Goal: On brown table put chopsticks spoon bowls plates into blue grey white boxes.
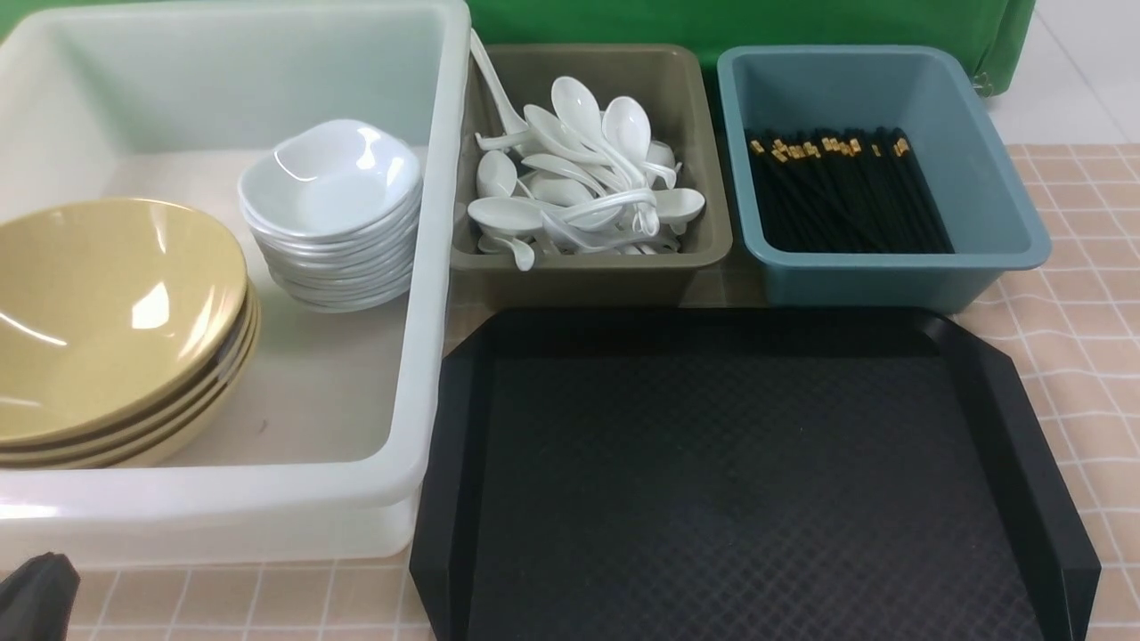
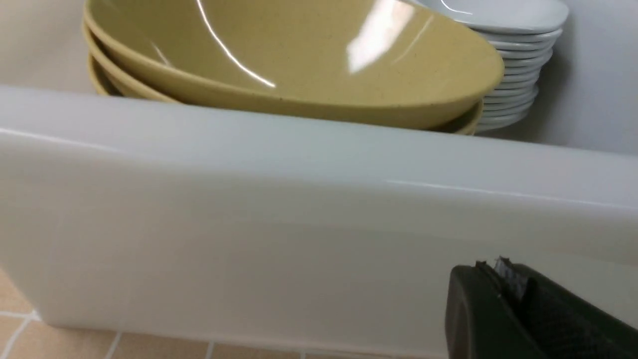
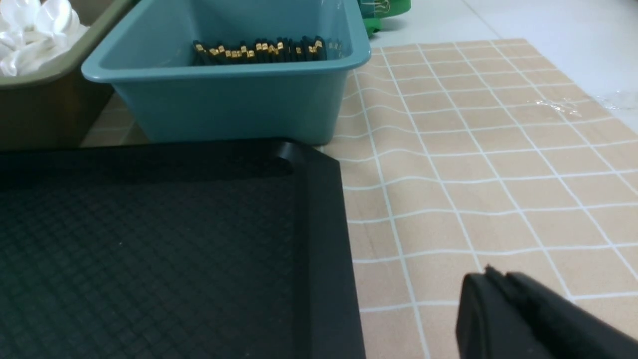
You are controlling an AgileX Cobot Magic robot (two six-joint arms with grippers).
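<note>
Yellow bowls (image 1: 107, 312) and white plates (image 1: 331, 191) stacked in white tub (image 1: 427, 338); black, gold-tipped chopsticks (image 1: 842, 191) in blue box (image 1: 989, 169). Both end effectors (image 2: 491, 279) (image 3: 498, 281) closed, empty.

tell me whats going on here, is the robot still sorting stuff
Nothing is being handled right now. The yellow bowls and white plates sit stacked in the white tub, the spoons fill the grey box, and the chopsticks lie in the blue box. The black tray holds nothing. The left tool is shut outside the tub's near wall; the right tool is shut above the checked cloth beside the tray. The sorting looks finished.
</note>
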